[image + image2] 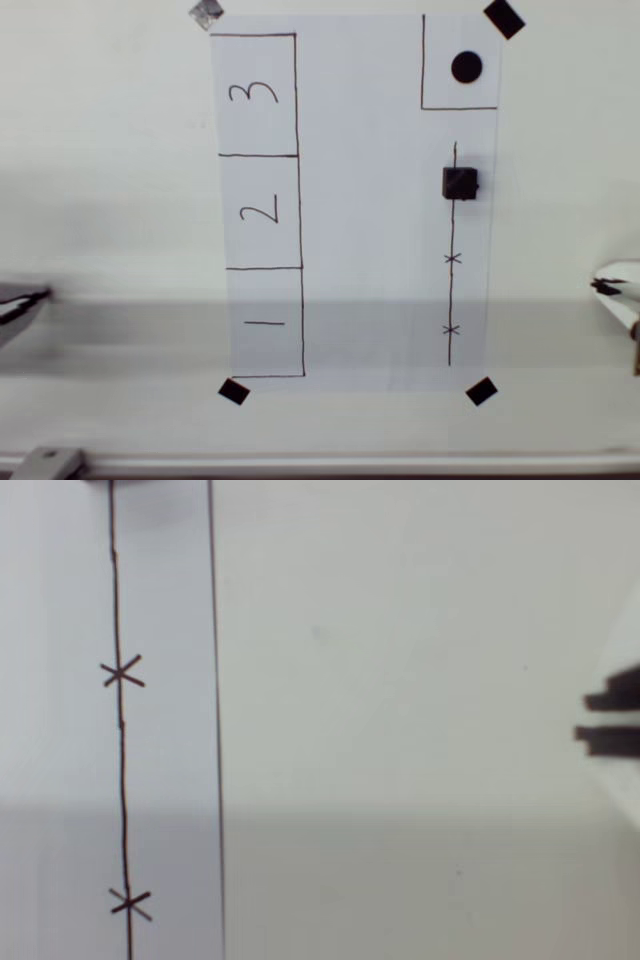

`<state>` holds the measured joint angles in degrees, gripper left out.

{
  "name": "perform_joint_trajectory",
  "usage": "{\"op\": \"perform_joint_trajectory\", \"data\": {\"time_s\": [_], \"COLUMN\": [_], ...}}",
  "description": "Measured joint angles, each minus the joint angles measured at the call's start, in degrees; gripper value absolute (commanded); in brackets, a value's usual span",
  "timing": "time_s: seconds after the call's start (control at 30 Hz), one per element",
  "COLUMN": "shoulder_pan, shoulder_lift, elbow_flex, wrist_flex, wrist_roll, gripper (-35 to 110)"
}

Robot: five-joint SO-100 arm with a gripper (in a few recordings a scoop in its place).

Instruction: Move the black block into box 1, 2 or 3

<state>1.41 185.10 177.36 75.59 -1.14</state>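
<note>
The black block (460, 183) sits on the white paper (370, 200), on a drawn vertical line (452, 300) with two x marks, just below the outlined square with a black dot (466, 67). Box 1 (264, 345) is the lowest of three outlined rectangles down the paper's left side. My gripper (607, 288) pokes in at the right edge of the overhead view, off the paper and well below and to the right of the block. In the wrist view its dark fingertips (612, 738) lie close together at the right edge with nothing between them.
Boxes 2 (260, 210) and 3 (255, 93) stand above box 1. Black tape squares (233, 391) hold three of the paper's corners. A shadow band crosses the table near box 1. A grey bracket (45, 463) sits at the bottom left.
</note>
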Motion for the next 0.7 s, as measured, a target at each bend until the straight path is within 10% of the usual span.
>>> {"op": "perform_joint_trajectory", "data": {"time_s": [0.7], "shoulder_pan": [-1.9], "shoulder_lift": [-6.0], "elbow_flex": [0.0], "wrist_flex": [-4.8], "wrist_roll": [1.1], "gripper": [3]}}
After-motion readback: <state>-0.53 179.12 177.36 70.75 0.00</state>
